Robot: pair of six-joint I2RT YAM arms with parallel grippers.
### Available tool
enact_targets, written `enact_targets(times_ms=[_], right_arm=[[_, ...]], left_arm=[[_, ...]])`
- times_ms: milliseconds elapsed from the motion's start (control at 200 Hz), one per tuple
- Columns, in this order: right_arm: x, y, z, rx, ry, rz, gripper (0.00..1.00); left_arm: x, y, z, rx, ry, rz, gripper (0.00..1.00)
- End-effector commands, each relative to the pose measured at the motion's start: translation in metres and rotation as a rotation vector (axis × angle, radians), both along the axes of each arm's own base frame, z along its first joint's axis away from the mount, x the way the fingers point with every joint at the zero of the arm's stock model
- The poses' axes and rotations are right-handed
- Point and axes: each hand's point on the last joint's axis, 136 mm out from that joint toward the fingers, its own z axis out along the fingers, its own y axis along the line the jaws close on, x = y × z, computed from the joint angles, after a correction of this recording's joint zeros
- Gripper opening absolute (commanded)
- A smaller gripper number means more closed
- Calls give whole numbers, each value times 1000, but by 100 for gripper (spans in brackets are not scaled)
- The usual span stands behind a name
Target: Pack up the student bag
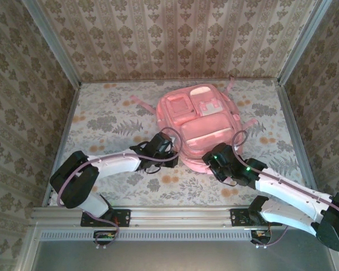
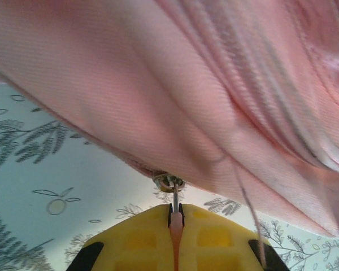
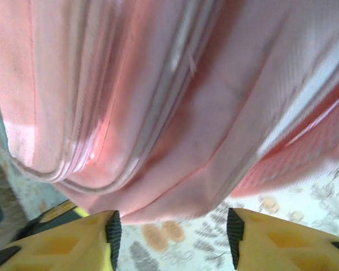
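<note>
Floral-print tabletop under soft, twill-woven pink student bag

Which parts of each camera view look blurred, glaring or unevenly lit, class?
Top external view: even, soft light, the large soft pink fabric backpack slightly washed out. Left wrist view: the fabric is close and blurred, the pale floral-patterned tablecloth sharper. Right wrist view: soft-focus fabric with a bright sheen on one fold; the yellow right end effector is blurred.
</note>
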Motion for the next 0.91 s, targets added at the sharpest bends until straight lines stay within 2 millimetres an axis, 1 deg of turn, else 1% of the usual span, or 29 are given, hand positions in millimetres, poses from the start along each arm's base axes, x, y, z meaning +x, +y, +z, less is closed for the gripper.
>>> enact_targets(times_ms=[0, 110, 160, 200, 325, 405, 475, 510, 545, 665, 805, 900], right_arm=[[-3, 6, -2, 88, 34, -79, 57], [-3, 4, -6, 90, 40, -113, 59], [-3, 0, -7, 81, 37, -128, 59], [-4, -3, -11, 72, 44, -145, 62], [-3, -10, -18, 72, 27, -185, 63], [0, -16, -19, 62, 4, -208, 63], [2, -23, -21, 41, -17, -232, 60], [4, -27, -22, 29, -28, -245, 55], [5, -31, -23, 20, -35, -259, 48], [11, -43, -25, -4, -55, -287, 28], [13, -57, -25, -13, -68, -313, 7], [14, -63, -21, 17, -107, -332, 0]], left_arm=[[-6, -22, 17, -50, -29, -43, 0], [-15, -35, 21, -57, -38, -79, 0], [-18, -42, 22, -59, -44, -95, 0], [-21, -47, 24, -62, -49, -106, 0], [-27, -63, 29, -79, -57, -141, 0], [-32, -73, 32, -88, -59, -161, 0], [-37, -81, 36, -96, -64, -184, 0], [-40, -85, 38, -96, -68, -200, 0], [-42, -89, 41, -97, -75, -214, 0], [-46, -92, 45, -83, -87, -234, 0], [-40, -82, 43, -40, -101, -213, 0], [-35, -76, 42, -18, -94, -195, 0]])
